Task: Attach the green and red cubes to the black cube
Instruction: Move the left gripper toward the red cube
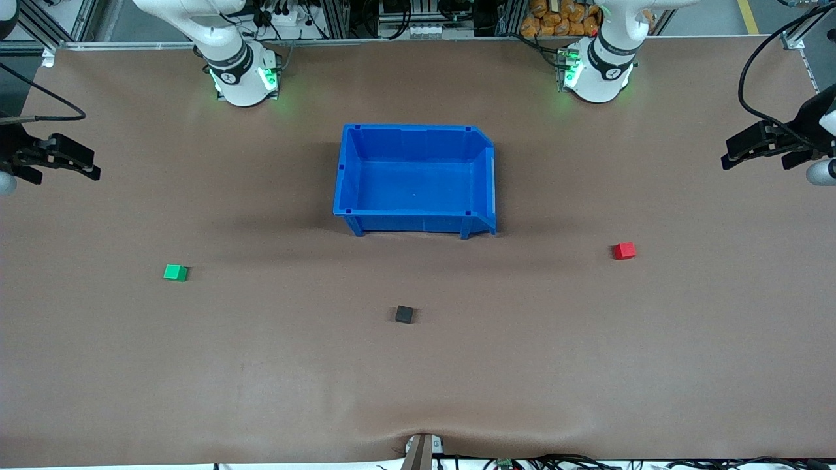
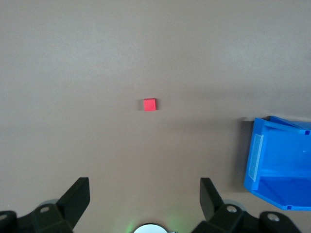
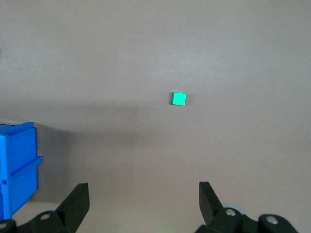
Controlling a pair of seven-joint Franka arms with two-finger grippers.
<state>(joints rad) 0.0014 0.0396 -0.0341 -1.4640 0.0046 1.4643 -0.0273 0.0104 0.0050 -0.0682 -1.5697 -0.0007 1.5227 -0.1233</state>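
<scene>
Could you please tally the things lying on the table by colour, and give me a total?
Green: 1, small green solid cube
Red: 1, small red solid cube
Black: 1, small matte black cube
Blue: 1, open blue plastic bin
Total: 4

You have the bin (image 1: pixel 415 179) at the table's (image 1: pixel 418 378) centre, standing in for the clock's hub. From it, the black cube (image 1: pixel 405 314) lies at six o'clock, nearer the front camera. The red cube (image 1: pixel 624 250) sits near four o'clock, toward the left arm's end; the green cube (image 1: pixel 175 272) near eight o'clock, toward the right arm's end. All three cubes rest on the table, well apart from each other and from the bin. Nothing lies in the bin.
</scene>
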